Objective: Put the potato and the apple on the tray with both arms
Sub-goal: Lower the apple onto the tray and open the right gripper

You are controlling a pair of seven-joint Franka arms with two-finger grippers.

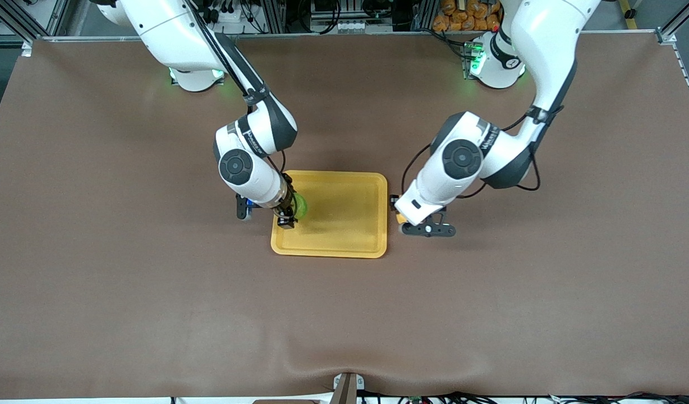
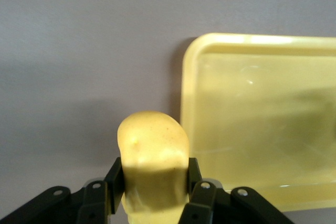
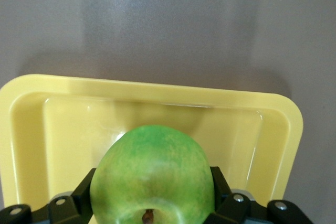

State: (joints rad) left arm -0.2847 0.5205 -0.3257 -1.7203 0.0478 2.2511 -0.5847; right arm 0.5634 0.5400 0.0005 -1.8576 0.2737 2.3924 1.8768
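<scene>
- You see a brown table cover [image 1: 154, 292], bulging slightly at its edge nearest the front camera.
- You see orange bags [image 1: 462, 14] past the table's top edge.

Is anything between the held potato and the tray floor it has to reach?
Nothing visible. The left gripper holds the potato over the table just beside the tray; only the rim lies between. The right gripper holds the apple over the tray.

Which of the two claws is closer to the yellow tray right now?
The right one. The right gripper holds the apple over the tray, at the right arm's end. The left gripper holds the potato over the table, just outside the tray's rim.
</scene>
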